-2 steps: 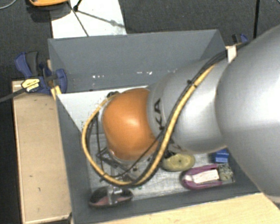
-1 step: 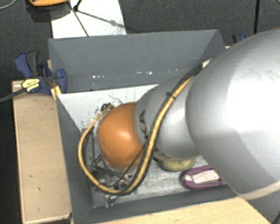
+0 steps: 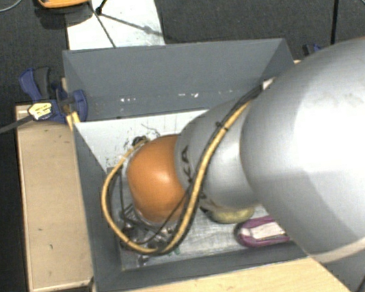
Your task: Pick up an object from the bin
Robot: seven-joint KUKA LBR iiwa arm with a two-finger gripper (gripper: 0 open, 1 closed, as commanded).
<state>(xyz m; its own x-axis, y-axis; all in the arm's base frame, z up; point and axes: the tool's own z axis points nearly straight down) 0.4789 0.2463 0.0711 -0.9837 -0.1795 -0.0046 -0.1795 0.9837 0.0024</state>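
Camera view: my arm is deep in the bin (image 3: 161,72), with the pincer (image 3: 142,235) low at the near-left corner under my orange wrist cover (image 3: 153,178).
Pincer apart or together: cannot tell, the wrist hides it. Probably set low to reach the floor. Which thing it's over is unclear. The nearest are a purple-and-white packet (image 3: 261,232), flat by the near wall with its long axis left-right along it, and a pale yellow lump (image 3: 224,216) just beside it, half under my arm.

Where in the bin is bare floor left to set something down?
Bare floor shows at the back left corner, between the back wall and the arm's orange cover. The front is crowded: a purple thing and a yellowish lump lie there.
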